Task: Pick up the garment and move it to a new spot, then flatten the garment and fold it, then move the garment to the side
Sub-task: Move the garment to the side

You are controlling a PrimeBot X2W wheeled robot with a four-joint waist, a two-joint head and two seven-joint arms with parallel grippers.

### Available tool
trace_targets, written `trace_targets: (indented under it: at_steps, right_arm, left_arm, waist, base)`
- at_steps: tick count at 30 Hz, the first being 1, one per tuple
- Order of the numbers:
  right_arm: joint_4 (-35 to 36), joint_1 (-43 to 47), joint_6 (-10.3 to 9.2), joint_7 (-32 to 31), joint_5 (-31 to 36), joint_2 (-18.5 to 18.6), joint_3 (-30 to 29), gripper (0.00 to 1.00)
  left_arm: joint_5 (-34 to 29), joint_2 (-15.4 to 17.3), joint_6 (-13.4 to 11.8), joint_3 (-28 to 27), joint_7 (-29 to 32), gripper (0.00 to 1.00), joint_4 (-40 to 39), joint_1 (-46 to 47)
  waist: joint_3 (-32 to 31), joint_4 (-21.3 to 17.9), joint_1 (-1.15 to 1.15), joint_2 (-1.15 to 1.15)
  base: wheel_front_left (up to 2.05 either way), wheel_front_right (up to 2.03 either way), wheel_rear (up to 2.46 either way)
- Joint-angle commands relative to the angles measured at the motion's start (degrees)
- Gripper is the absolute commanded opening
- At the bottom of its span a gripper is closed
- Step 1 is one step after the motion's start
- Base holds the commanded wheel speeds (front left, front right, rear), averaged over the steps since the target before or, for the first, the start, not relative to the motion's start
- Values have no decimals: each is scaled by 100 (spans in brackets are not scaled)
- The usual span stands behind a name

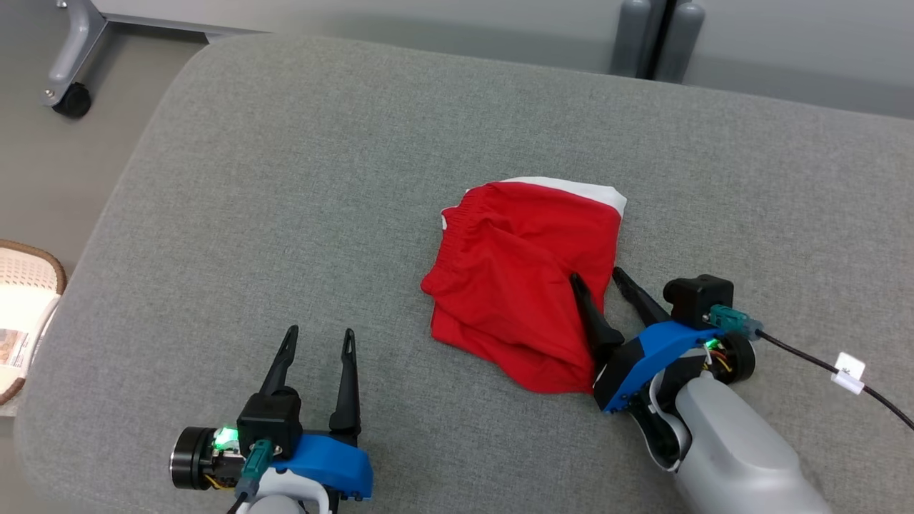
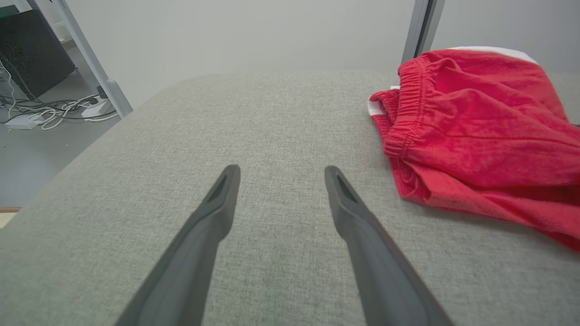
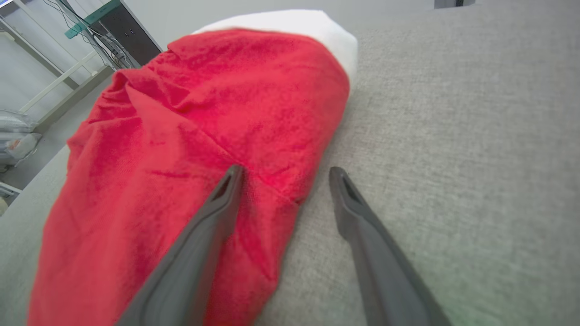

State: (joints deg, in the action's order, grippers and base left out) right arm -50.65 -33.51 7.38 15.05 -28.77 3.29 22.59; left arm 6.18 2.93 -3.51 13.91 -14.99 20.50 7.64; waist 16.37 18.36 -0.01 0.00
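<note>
Right wrist view: the right gripper is spread wide, one finger over the folded red shorts, the other over the grey cushion just beside their edge. The left gripper, likewise spread and empty, has the shorts well off to its right.

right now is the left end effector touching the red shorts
Apart. The head view shows a strip of bare grey cushion between the left end effector and the red shorts.
</note>
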Motion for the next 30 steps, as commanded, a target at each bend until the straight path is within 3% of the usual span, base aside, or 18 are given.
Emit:
trace_targets:
  at_steps: [1, 2, 7, 14, 30]
  right_arm:
    - [-125, 74, 20, -26, -67, -68, 71, 25]
    - [-193, 52, 21, -29, -85, -77, 187, 0]
    - [-274, -92, 15, -6, -221, -32, 501, 0]
    - [196, 36, 10, 7, -134, -21, 155, 0]
    - [859, 748, 10, 8, -375, -32, 178, 0]
  left_arm:
    - [27, -4, -12, 5, -26, 100, -26, 95]
    - [32, -5, -27, 8, -26, 100, -32, 91]
    - [31, -4, -25, 17, -26, 100, -61, 100]
    - [-109, -4, 83, -57, -26, 100, -91, 98]
    - [-397, 126, 314, -262, -26, 100, -32, 293]
  waist:
    - [30, 24, 1, 0]
    - [36, 17, 1, 0]
    - [-17, -168, 1, 0]
    - [-240, -728, 1, 0]
    - [-292, -3561, 1, 0]
  base:
    - [0, 0, 0]
    - [0, 0, 0]
    - [0, 0, 0]
    - [0, 0, 0]
    - [0, 0, 0]
